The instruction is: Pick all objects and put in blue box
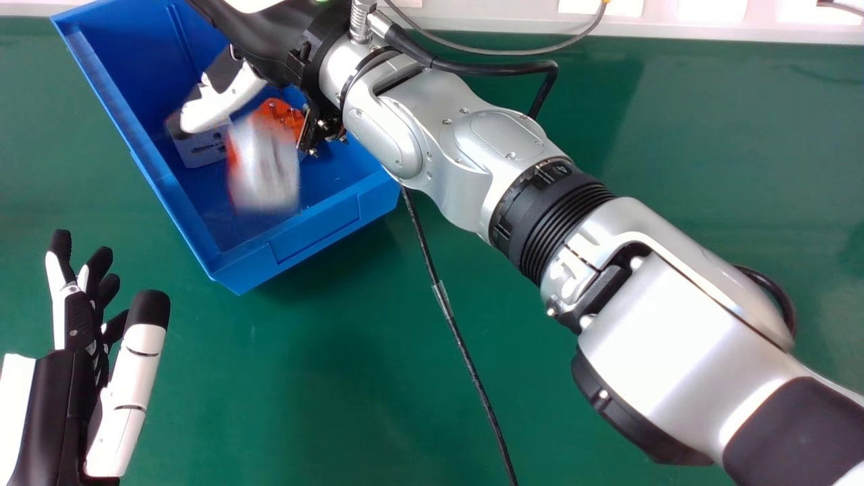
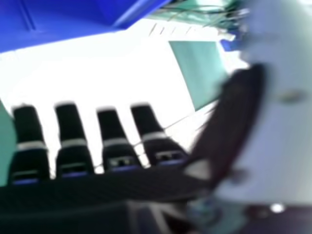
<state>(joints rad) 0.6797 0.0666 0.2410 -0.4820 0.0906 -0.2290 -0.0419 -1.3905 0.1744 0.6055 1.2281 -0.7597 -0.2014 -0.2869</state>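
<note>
At the left of the head view, the left robot hand [image 1: 79, 324] is over the green worktop [image 1: 324, 378], near the blue box [image 1: 223, 266] and apart from it. Its fingers are relaxed and spread, and its thumb stands away from them, so the hand is wide and holds nothing.

Next comes the blue box, set at a slant on the worktop. Inside it, near its left wall, is a pale grey block [image 1: 202, 148] with dark marks, partly covered by the right robot hand [image 1: 219, 108], which is over the box. Just beside the block is a white-and-red thing [image 1: 266, 165], smeared by motion; whether it rests in the box or is in the air above it cannot be told. Behind and partly covered by it is an orange thing [image 1: 290, 118] in the box.

In the right hand view, the right robot hand's fingers [image 2: 70, 122] are straight and set apart, with the thumb [image 2: 234, 117] clear of them: the hand is wide, with nothing gripped.

Farther right in the head view, a thin black cable [image 1: 466, 344] runs over the worktop. The silver right arm [image 1: 499, 142] crosses above it from the lower right corner. A grey cable [image 1: 499, 52] curves along the back edge of the worktop.
</note>
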